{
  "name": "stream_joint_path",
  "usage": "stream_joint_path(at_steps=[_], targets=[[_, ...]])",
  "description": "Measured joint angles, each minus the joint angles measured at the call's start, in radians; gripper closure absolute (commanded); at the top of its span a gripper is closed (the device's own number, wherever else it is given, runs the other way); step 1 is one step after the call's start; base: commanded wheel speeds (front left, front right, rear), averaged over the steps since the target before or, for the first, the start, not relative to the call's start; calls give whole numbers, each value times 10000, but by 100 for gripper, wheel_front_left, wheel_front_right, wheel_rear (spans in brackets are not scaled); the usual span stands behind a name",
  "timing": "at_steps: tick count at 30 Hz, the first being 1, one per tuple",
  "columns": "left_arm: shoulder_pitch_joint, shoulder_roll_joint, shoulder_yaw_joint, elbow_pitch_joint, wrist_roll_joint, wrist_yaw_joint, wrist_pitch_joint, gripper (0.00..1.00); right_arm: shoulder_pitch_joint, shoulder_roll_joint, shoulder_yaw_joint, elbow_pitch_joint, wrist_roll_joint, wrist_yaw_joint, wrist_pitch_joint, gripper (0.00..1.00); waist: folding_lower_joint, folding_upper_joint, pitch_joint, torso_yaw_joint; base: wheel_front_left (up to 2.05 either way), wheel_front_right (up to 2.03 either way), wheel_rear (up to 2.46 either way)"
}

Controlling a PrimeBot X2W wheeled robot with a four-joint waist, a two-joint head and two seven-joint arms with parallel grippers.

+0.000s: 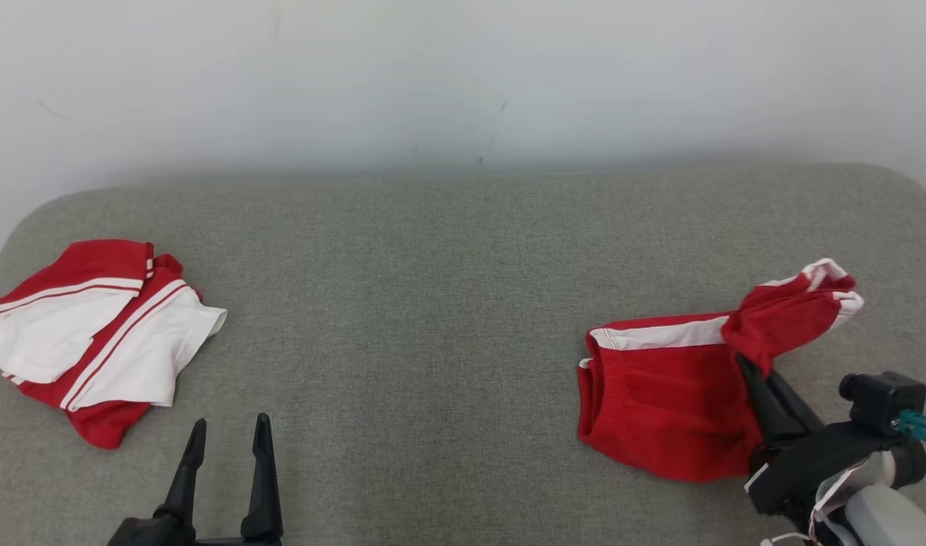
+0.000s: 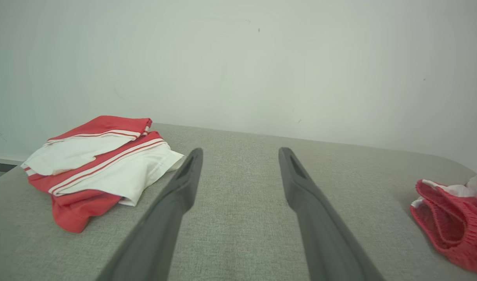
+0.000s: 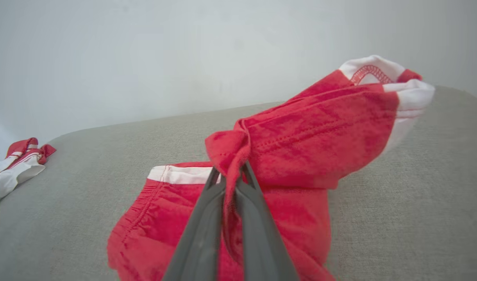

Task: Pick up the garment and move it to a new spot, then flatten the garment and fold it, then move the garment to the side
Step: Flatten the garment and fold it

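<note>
The garment (image 1: 663, 387), red shorts with white side stripes, lies at the right of the grey surface, one leg raised and twisted toward the far right. My right gripper (image 1: 743, 364) is shut on a fold of the garment (image 3: 297, 144) and pinches red cloth between its fingers (image 3: 207, 218). The waistband end rests on the surface. My left gripper (image 1: 230, 428) stands open at the lower left, nothing between its fingers (image 2: 175, 195). The edge of the garment (image 2: 449, 226) shows at the far right of the left wrist view.
A second red and white garment (image 1: 98, 334) lies folded at the far left of the grey padded surface (image 1: 432, 303), also seen as a folded pile (image 2: 97, 160) and a small heap (image 3: 15, 164). A pale wall (image 1: 463, 76) runs behind. The surface corners are rounded.
</note>
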Motion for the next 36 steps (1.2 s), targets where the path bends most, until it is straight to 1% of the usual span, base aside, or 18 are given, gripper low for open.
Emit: stream_joint_path(at_steps=[1,3,6,10,14,18,19,20,21,27,32,36], targets=[[0,0,0,0,0,0,0,0,0,0,0,0,0,0,0,100,0,0,0,0,0,0,0],[2,6,-13,-10,-29,29,0,0,314,173,-40,-593,-314,0,270,100,0,0,11,62,0,0,0],[4,2,-59,-2,-40,44,0,0,691,525,-100,-1358,-671,0,790,100,1,1,58,131,0,0,0],[-10,0,-192,23,-84,52,0,0,1117,966,-176,-1896,-1210,0,1394,100,1,1,114,280,0,0,0],[-75,4,-301,65,-128,56,0,0,1360,1407,-140,-2048,-1657,0,1812,100,1,1,201,424,0,0,0],[-164,4,-395,121,-157,65,0,0,1377,1779,-215,-1778,-1854,0,1975,100,1,1,295,532,0,0,0],[-172,4,-414,132,-159,65,0,0,1375,1824,-247,-1661,-1894,0,1981,91,2,1,312,559,0,0,0],[-174,4,-426,148,-161,65,0,0,1376,1833,-245,-1576,-1996,0,1983,6,2,1,324,585,0,0,0],[-174,2,-435,165,-169,65,0,0,1376,1850,-253,-1526,-2052,0,1973,0,2,1,332,605,0,0,0],[-161,2,-351,171,-173,138,0,0,1477,1762,-564,-1868,-2140,0,1323,0,1,1,279,576,0,0,0],[-99,2,-165,96,-173,140,0,0,1790,1561,-1294,-2516,-2215,0,709,0,1,1,182,440,0,0,0],[-41,2,-19,-4,-169,136,0,0,2212,1544,-2169,-3085,-2301,0,355,0,1,1,119,296,0,0,0]])
